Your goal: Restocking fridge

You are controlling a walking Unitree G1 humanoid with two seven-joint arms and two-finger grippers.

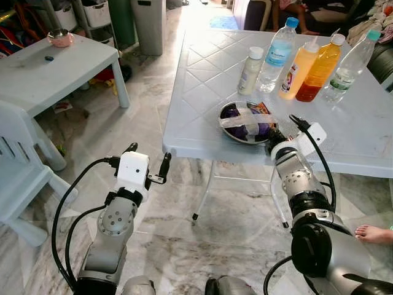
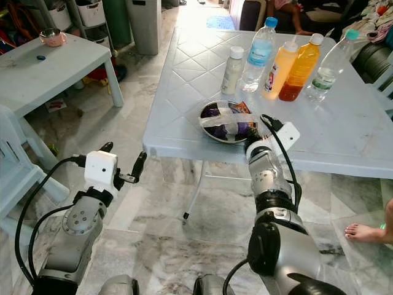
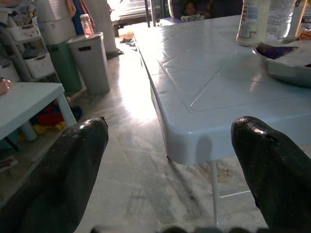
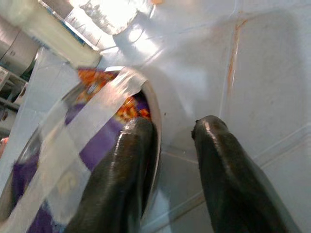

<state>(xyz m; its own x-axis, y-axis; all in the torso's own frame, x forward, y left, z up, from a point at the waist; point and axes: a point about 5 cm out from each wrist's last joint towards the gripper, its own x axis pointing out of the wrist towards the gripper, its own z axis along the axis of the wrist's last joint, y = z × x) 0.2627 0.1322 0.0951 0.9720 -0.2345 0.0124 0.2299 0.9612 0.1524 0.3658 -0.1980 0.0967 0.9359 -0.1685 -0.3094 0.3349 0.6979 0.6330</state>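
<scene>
Two grippers, right gripper [image 4: 172,128] fingers slightly apart straddling bowl [image 1: 232,133] rim, left gripper [image 1: 147,161] fingers spread wide, empty, nr table [image 1: 202,92] edge.

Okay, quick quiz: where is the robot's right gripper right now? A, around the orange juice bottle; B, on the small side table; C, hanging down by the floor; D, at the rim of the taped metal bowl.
D: the right gripper straddles the rim of the taped metal bowl on the table, one finger on each side.

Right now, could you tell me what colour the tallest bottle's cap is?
Blue cap, clearest in the left eye view.
</scene>
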